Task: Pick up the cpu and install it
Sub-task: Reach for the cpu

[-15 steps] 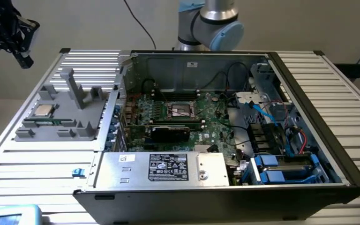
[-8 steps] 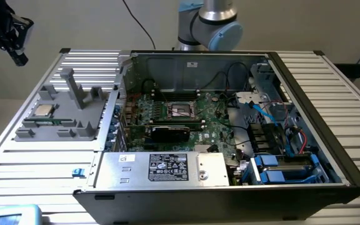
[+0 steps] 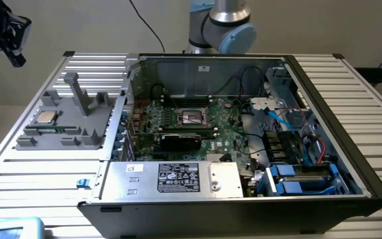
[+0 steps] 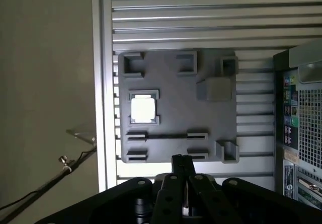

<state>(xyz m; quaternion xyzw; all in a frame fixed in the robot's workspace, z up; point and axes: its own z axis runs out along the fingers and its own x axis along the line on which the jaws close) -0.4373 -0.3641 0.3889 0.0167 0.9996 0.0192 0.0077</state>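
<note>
The cpu (image 3: 46,117), a small silvery square chip, lies flat in a recess of the grey tray (image 3: 78,130) on the slatted table, at the exterior view's left. In the wrist view the cpu (image 4: 143,109) shines bright inside its holder on the tray (image 4: 201,128). My gripper (image 3: 17,59) hangs high above and beyond the tray's far left corner, well clear of the chip. Its black fingers (image 4: 182,164) are pressed together with nothing between them. The black socket frame (image 3: 192,116) sits on the green motherboard inside the open computer case (image 3: 324,114).
A thin green memory stick (image 3: 48,130) lies in the tray near the cpu. Tall grey posts (image 3: 78,97) rise from the tray. The case's metal wall (image 3: 128,99) stands between tray and motherboard. A power supply (image 3: 177,179) and cables fill the case's near side.
</note>
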